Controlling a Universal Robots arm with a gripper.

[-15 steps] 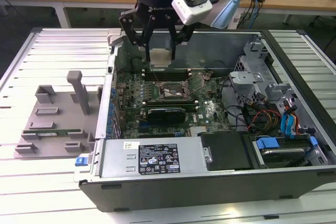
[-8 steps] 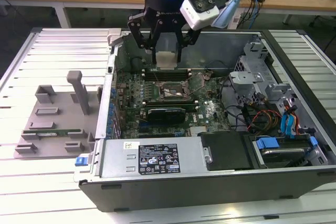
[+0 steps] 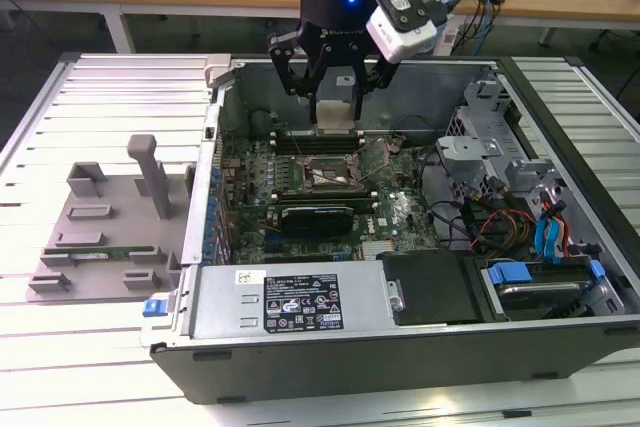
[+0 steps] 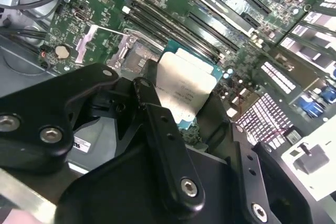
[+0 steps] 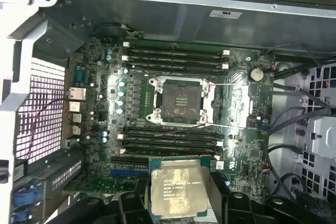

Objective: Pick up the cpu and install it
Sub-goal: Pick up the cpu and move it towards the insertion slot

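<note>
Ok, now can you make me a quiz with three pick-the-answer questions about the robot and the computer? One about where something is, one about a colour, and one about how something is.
1. Where is the cpu?
A) lying on a grey tray
B) held in the jaws above the motherboard
C) on the floor

2. What colour is the cpu's top?
A) red
B) silver-grey
C) black

3. How is the cpu socket?
A) empty and uncovered
B) filled with a chip
C) hidden under a fan

Answers:
1 B, the jaws grip the chip with the board beneath it.
2 B, its metal top looks silver-grey in both wrist views.
3 A, the first wrist view shows the socket bare, with nothing in it.
</note>
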